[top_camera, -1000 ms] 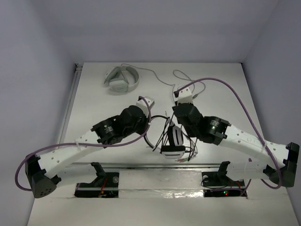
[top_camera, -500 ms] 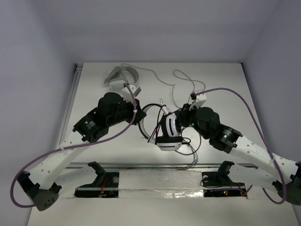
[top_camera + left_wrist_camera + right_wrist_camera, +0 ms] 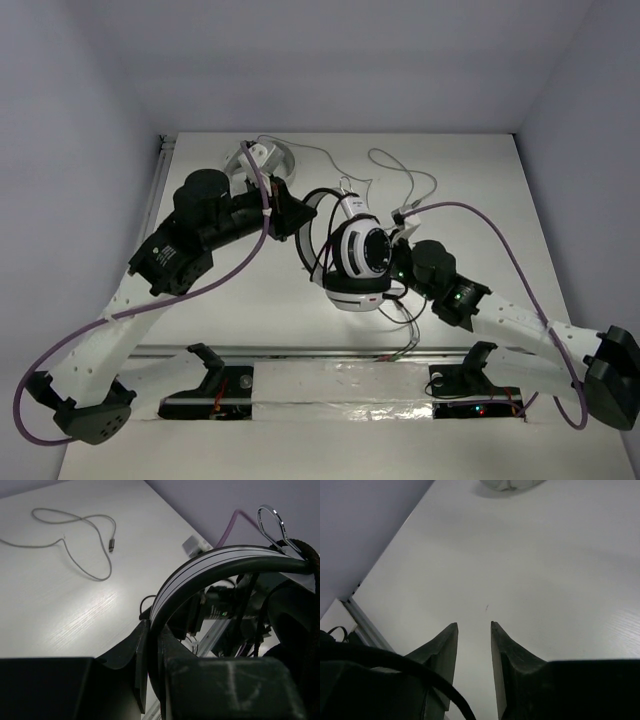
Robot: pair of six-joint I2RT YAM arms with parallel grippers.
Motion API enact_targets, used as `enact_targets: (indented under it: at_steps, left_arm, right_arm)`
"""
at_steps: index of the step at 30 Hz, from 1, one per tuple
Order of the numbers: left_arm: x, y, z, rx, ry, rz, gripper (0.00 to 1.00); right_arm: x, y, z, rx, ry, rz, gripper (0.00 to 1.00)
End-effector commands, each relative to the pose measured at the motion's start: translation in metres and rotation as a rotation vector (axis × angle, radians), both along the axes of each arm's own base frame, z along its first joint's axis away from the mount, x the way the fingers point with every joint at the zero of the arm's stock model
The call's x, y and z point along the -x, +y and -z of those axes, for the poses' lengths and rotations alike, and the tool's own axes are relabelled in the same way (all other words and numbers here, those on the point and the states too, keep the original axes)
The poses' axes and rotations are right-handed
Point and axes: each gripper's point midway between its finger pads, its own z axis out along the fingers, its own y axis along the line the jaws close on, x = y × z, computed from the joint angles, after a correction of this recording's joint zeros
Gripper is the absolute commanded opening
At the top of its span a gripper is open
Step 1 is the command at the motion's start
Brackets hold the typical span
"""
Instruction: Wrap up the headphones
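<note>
The headphones (image 3: 358,255), with white earcups, black faces and a thin black headband (image 3: 318,205), hang in the air over the table's middle. My left gripper (image 3: 303,222) is shut on the headband (image 3: 225,565); in the left wrist view the left gripper (image 3: 152,626) pinches the band partway along its arc. My right gripper (image 3: 397,262) is right of the earcups, and in its wrist view the right gripper (image 3: 472,624) is open with nothing between the fingers. The thin black cable (image 3: 405,322) dangles below the earcups and crosses the right wrist view (image 3: 395,662).
All-white headphones (image 3: 250,160) lie at the back left, partly behind my left arm, with their grey cable (image 3: 385,175) looping to the right; the cable also shows in the left wrist view (image 3: 85,545). A metal rail (image 3: 330,355) runs along the near edge.
My left arm has risen and swung back-left, lifting the headphones off the table by the headband. My right arm has drawn back and now sits lower, to the right of the earcups.
</note>
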Motion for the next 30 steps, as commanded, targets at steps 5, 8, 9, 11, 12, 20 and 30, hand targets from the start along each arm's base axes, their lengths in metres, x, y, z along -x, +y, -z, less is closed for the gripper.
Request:
enact_targets:
  at_steps: [5, 8, 9, 11, 12, 20, 30]
  left_arm:
    - [-0.011, -0.001, -0.103, 0.221, -0.118, -0.032, 0.00]
    - [-0.019, 0.001, -0.120, 0.255, -0.126, -0.061, 0.00]
    - [-0.024, 0.003, -0.128, 0.265, -0.139, -0.081, 0.00]
    - [-0.030, 0.007, -0.134, 0.264, -0.149, -0.111, 0.00]
    - [-0.039, 0.011, -0.139, 0.265, -0.154, -0.146, 0.00]
    - [-0.065, 0.028, -0.149, 0.283, -0.168, -0.229, 0.00]
    - [-0.100, 0.057, -0.146, 0.315, -0.160, -0.424, 0.00]
  right_arm:
    - [0.003, 0.016, 0.016, -0.082, 0.034, -0.055, 0.43]
    - [0.003, 0.019, 0.037, -0.062, 0.100, -0.052, 0.46]
    - [0.006, 0.019, 0.048, -0.057, 0.120, -0.058, 0.46]
    - [0.009, 0.017, 0.059, -0.063, 0.154, -0.052, 0.47]
    - [0.011, 0.016, 0.063, -0.062, 0.166, -0.048, 0.47]
    - [0.024, 0.005, 0.091, -0.059, 0.266, -0.025, 0.49]
    - [0.052, 0.000, 0.114, -0.069, 0.397, -0.072, 0.52]
